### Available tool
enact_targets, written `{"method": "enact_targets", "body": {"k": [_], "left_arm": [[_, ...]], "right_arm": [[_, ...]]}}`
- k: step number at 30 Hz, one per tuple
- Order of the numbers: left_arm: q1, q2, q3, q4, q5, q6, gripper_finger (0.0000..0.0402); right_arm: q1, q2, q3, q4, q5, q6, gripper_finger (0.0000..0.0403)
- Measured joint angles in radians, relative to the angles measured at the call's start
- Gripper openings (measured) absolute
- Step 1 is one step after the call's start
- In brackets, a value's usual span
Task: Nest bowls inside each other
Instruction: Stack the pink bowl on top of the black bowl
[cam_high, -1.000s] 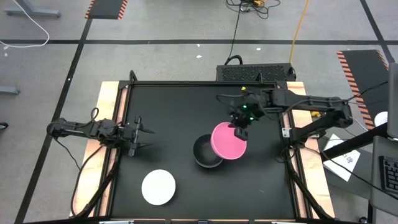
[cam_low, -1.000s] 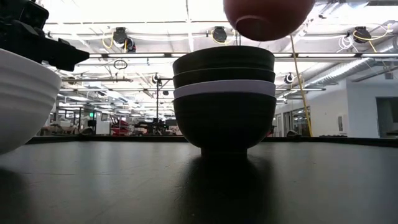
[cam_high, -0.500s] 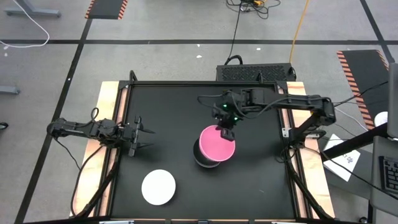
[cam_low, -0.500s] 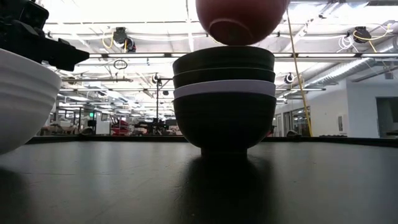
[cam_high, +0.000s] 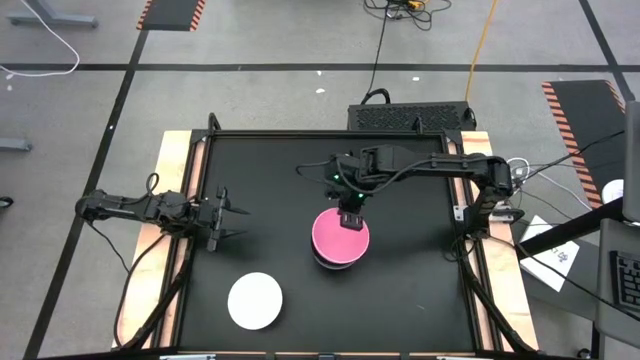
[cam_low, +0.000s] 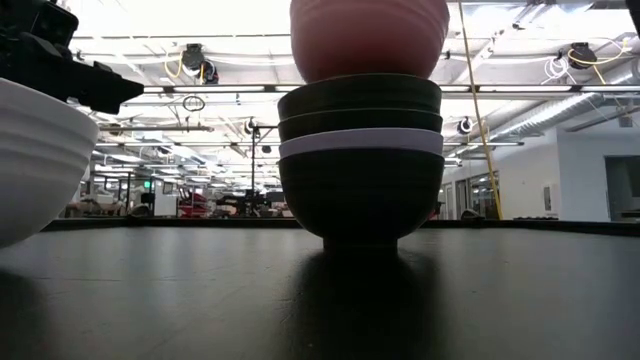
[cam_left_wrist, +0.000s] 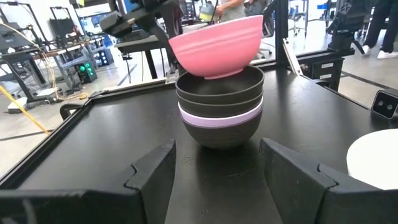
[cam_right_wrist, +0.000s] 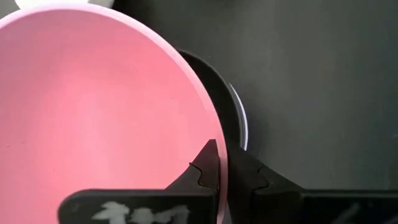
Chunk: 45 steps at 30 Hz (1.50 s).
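Note:
A pink bowl (cam_high: 338, 238) hangs over a stack of bowls (cam_low: 360, 160): black at the bottom, then lavender, then two black. In the low view, the pink bowl's (cam_low: 368, 38) base dips into the top black bowl. The left wrist view shows the pink bowl (cam_left_wrist: 217, 42) tilted. My right gripper (cam_high: 350, 216) is shut on its far rim. A white bowl (cam_high: 254, 300) stands on its base near the table's near edge. My left gripper (cam_high: 226, 218) waits open at the table's left side. My right gripper pinches the pink bowl's rim (cam_right_wrist: 213, 135) on its far side, one finger (cam_right_wrist: 207, 167) inside the bowl and the other outside. The fingers come from above, pointing down. The bowl is tilted, its base inside the top black bowl's mouth; whether it rests there, I cannot tell.
The black table top (cam_high: 270, 180) has a raised frame around it. The white bowl (cam_left_wrist: 376, 155) lies to the near left of the stack. Bare table shows between the left gripper (cam_left_wrist: 217, 180) and the stack (cam_left_wrist: 221, 106).
My right gripper has carried the pink bowl toward the table's left, from beside the stack's right to right over it. It has also come down, so the bowl's base now sits within the top black bowl's rim. The gripper has stayed shut.

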Motion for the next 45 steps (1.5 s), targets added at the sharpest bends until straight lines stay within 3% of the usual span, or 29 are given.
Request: {"method": "enact_targets", "body": {"k": [19,23,29,45], "left_arm": [[0.000,0.000,0.000,-0.001,0.014,-0.002,0.0234],[0.000,0.000,0.000,-0.001,0.015,0.007,0.0234],[0.000,0.000,0.000,-0.001,0.016,0.013,0.0234],[0.000,0.000,0.000,-0.001,0.016,0.017,0.0234]], "right_arm": [[0.000,0.048,-0.002,-0.013,-0.005,-0.029,0.0000],[-0.006,0.093,-0.003,0.008,-0.079,-0.043,0.0000],[-0.033,0.174,-0.002,-0.020,-0.100,-0.052,0.0000],[0.022,0.158,-0.001,-0.008,0.133,-0.012,0.0000]]}}
